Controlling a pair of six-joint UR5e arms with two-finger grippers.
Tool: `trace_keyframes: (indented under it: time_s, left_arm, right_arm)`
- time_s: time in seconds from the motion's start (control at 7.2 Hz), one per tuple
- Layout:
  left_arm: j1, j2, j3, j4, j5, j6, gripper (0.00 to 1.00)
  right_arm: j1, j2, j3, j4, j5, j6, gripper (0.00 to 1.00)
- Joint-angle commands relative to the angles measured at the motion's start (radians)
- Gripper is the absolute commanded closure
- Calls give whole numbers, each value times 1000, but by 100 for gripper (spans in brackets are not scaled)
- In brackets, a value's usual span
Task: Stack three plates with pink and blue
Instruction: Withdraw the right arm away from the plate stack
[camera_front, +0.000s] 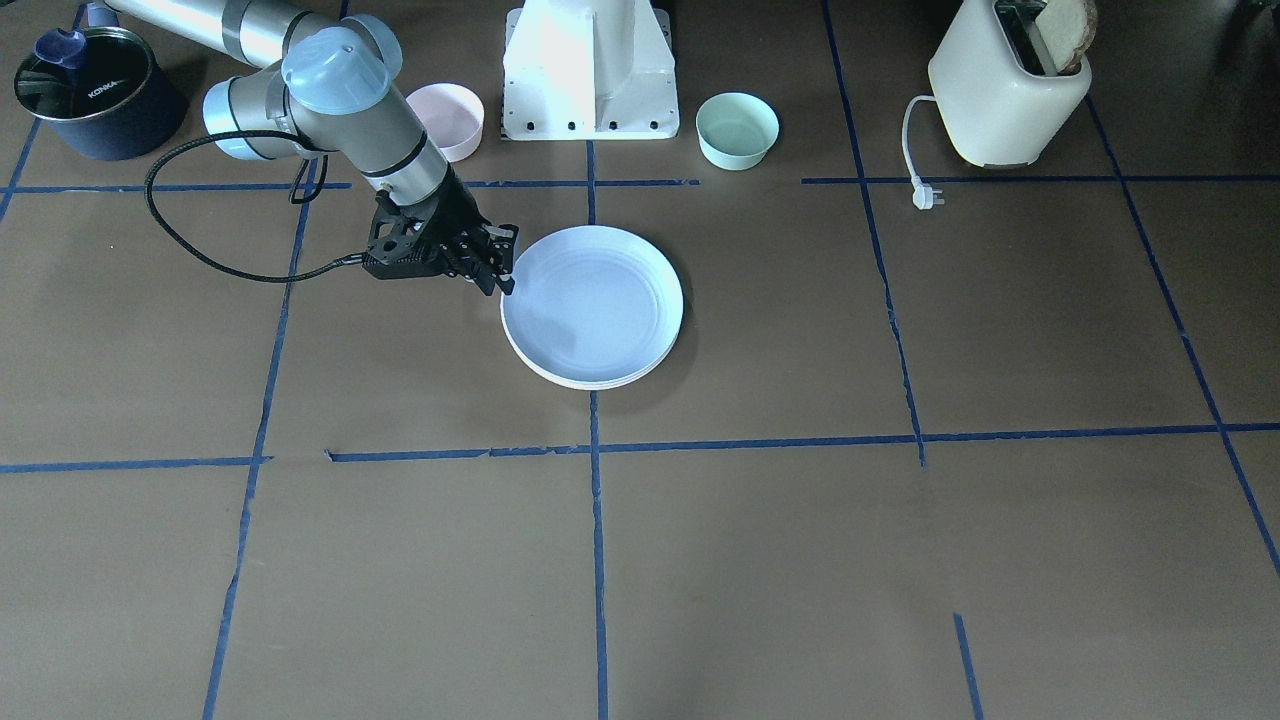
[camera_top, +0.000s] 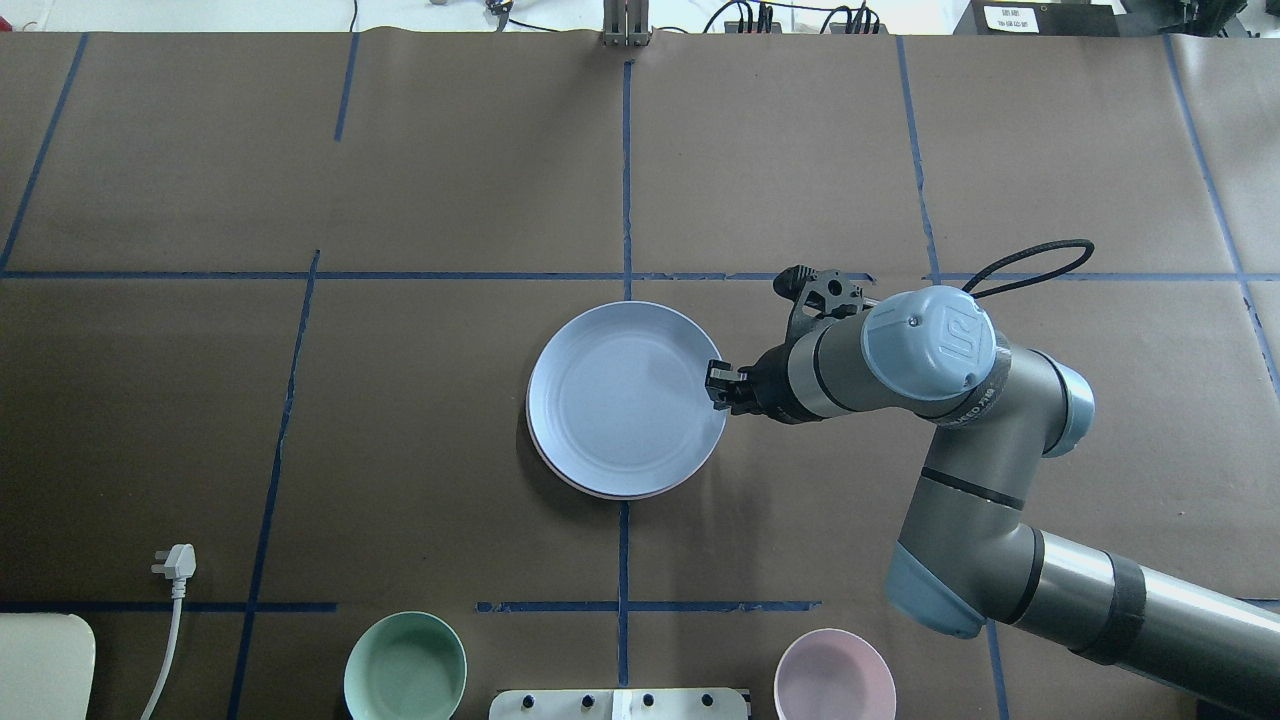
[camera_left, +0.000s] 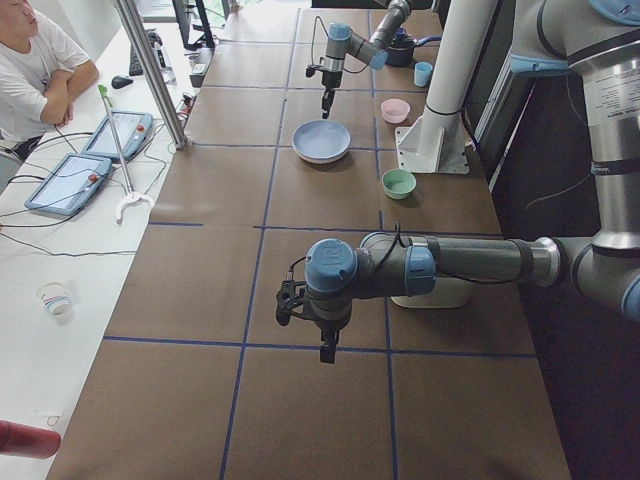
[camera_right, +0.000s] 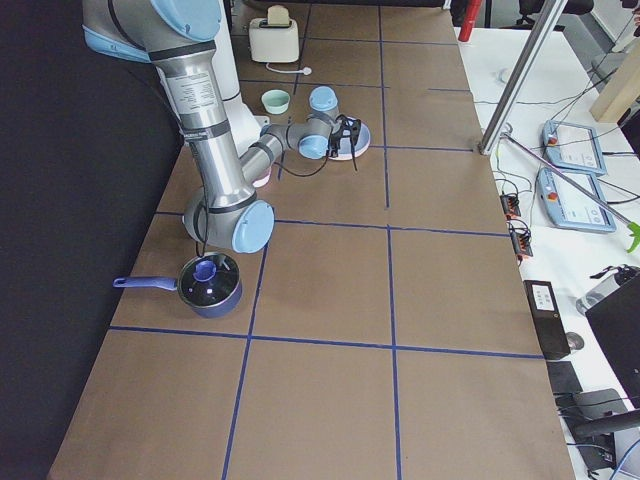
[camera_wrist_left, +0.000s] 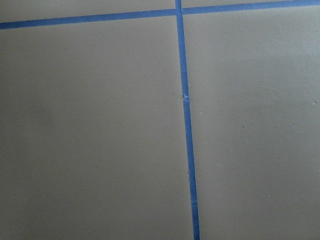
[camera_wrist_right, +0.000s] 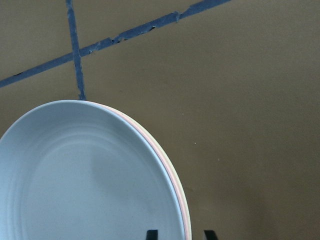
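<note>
The three round matte plates stood in one stack near the middle of the brown paper-covered bench (camera_top: 250, 430), over one blue tape line (camera_top: 625, 180). The light blue plate (camera_top: 620, 400) was on top, the pale pink plate (camera_wrist_right: 178, 192) under it and the cream plate (camera_front: 590, 384) at the bottom, the two lower ones showing only thin rims. Seen from overhead, the right arm (camera_top: 930, 345) ended at the stack's 3 o'clock edge. The right jaws were released, one finger (camera_wrist_right: 151, 235) over the inside of the blue rim, the other outside it. The small pale pink bowl (camera_top: 835, 675) sat at about 5 o'clock from the stack and the small mint-green bowl (camera_top: 405, 665) at 7 o'clock, both well apart from it. The left arm (camera_left: 420, 265) hung over bare bench, well apart from the stack; whether the left jaws were released or clenched I cannot tell
</note>
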Motion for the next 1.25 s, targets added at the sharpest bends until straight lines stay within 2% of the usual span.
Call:
trace_keyframes:
  time_s: [0.0, 0.14, 0.28, 0.56, 0.69, 0.83, 0.97, 1.11]
  left_arm:
    - [1, -2, 0, 0, 1, 0, 0]
    - [1, -5, 0, 0, 0, 0, 0]
    - [3, -14, 5, 0, 1, 5, 0]
    - [6, -18, 2, 9, 1, -1, 0]
    - [6, -21, 0, 2, 10, -1, 0]
    - [6, -8, 5, 8, 9, 5, 0]
    - [7, -16, 64, 3, 13, 6, 0]
    - [6, -18, 74, 3, 15, 6, 0]
  right_arm:
    - [35, 30, 1, -69, 45, -15, 0]
    - [106, 22, -2, -109, 133, -59, 0]
    - [190, 15, -5, -185, 214, -221, 0]
    - [400, -17, -4, -446, 341, -651, 0]
    - [535, -72, -3, -543, 390, -934, 0]
    - [649, -141, -8, -592, 399, -1176, 0]
    - [758, -196, -17, -647, 399, -1407, 0]
    - [848, -246, -17, -687, 401, -1571, 0]
